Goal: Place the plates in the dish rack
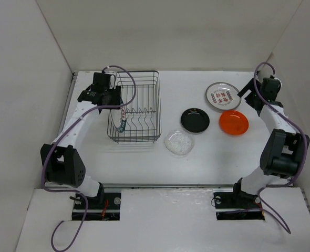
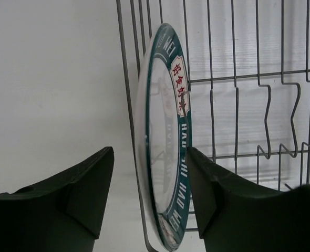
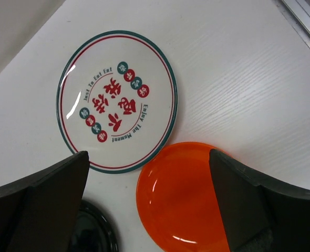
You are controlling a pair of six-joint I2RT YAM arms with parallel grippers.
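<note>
A white plate with a dark green patterned rim (image 2: 182, 131) stands on edge at the left end of the dark wire dish rack (image 2: 236, 79), also seen from above (image 1: 122, 124). My left gripper (image 2: 150, 178) is open astride it, with a gap at the left finger and the right finger at the rim. My right gripper (image 3: 147, 184) is open and empty above the orange plate (image 3: 192, 202) and the white plate with red characters (image 3: 118, 100). The glossy black plate (image 1: 195, 119) and the clear glass plate (image 1: 178, 142) lie flat right of the rack (image 1: 138, 72).
The orange plate (image 1: 234, 122) and the red-character plate (image 1: 223, 96) lie side by side at the right, almost touching. The black plate's edge shows in the right wrist view (image 3: 94, 231). White walls enclose the table on three sides.
</note>
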